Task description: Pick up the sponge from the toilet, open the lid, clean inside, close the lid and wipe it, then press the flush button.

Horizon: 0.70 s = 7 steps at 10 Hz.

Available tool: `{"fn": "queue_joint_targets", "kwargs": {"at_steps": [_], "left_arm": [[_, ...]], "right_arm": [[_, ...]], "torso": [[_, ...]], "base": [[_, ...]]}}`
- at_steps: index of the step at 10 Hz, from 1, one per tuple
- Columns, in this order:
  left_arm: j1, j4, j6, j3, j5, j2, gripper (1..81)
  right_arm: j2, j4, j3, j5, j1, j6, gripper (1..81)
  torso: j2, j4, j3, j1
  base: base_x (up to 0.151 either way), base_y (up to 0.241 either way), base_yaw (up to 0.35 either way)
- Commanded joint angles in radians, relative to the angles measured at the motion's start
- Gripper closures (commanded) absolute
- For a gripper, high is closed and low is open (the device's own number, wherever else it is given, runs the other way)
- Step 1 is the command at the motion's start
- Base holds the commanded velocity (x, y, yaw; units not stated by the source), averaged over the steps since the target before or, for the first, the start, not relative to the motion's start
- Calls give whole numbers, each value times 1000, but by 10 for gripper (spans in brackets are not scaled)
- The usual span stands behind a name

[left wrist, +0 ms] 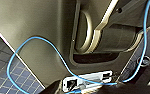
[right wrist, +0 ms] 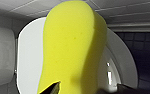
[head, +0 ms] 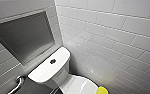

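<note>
The white toilet (head: 48, 68) stands in a tiled corner, with the dark round flush button (head: 52, 61) in the middle of its tank top. In front of the tank the white lid (head: 78, 86) lies shut. The yellow sponge (head: 102, 90) sits at the lid's right edge. In the right wrist view the sponge (right wrist: 71, 50) looms large in front of the lid (right wrist: 28, 62). My right gripper (right wrist: 88, 89) is open, with a dark fingertip (right wrist: 53, 88) on either side of the sponge. I cannot tell whether they touch it.
A recessed grey niche (head: 23, 37) is set in the wall left of the tank, with a metal grab bar (head: 17, 85) below it. White wall tiles (head: 116, 37) close the right side. The left wrist view has dark floor tiles (left wrist: 6, 75) and a blue cable (left wrist: 41, 40).
</note>
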State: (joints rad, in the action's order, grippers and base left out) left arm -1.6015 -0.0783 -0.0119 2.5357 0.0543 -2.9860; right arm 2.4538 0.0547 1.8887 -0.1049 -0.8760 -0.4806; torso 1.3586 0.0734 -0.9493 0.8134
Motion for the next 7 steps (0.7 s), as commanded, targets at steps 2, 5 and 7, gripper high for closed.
{"fn": "queue_joint_targets", "kwargs": {"at_steps": [2, 5, 7], "left_arm": [[-25, 5, 3, -6, -82, 2, 10], [-25, 5, 3, -5, -85, 1, 10], [-25, 6, 3, -5, -88, 1, 10]], "right_arm": [[-34, -3, -27, 30, 99, -3, 10], [-20, -4, -24, 21, 103, -3, 10], [-16, -3, -18, 21, 102, -3, 10]], "torso": [[0, 0, 0, 0], [100, 0, 0, 65], [122, 0, 0, 79]], "base": [[0, 0, 0], [0, 0, 0], [0, 0, 0]]}}
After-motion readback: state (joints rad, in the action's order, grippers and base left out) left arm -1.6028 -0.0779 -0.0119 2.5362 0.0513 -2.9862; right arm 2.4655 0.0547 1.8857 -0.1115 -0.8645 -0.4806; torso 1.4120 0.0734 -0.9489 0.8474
